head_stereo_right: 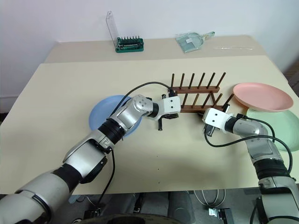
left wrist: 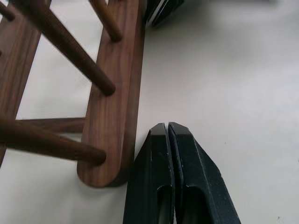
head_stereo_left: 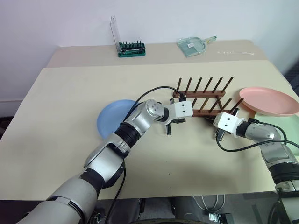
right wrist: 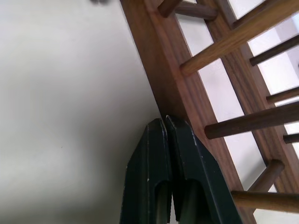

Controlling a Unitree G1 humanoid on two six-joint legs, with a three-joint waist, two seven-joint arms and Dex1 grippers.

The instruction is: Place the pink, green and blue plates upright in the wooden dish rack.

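Note:
The wooden dish rack (head_stereo_left: 205, 98) stands on the table with nothing between its pegs. The blue plate (head_stereo_left: 112, 119) lies flat to its left, partly under my left arm. On the right, the pink plate (head_stereo_left: 268, 100) rests on the rim of the green plate (head_stereo_right: 273, 119). My left gripper (head_stereo_left: 169, 127) is shut and holds nothing. In the left wrist view, its tips sit beside the end of the rack's near rail (left wrist: 114, 93). My right gripper (head_stereo_left: 218, 135) is also shut with nothing in it. Its tips are up against the near rail (right wrist: 163, 70) around its middle.
A green screwdriver-bit holder (head_stereo_left: 131, 48) with a raised clear lid stands at the back of the table. A clear plastic scoop (head_stereo_left: 191, 45) lies to its right. Black cables run along both arms. The pink plate reaches the table's right edge.

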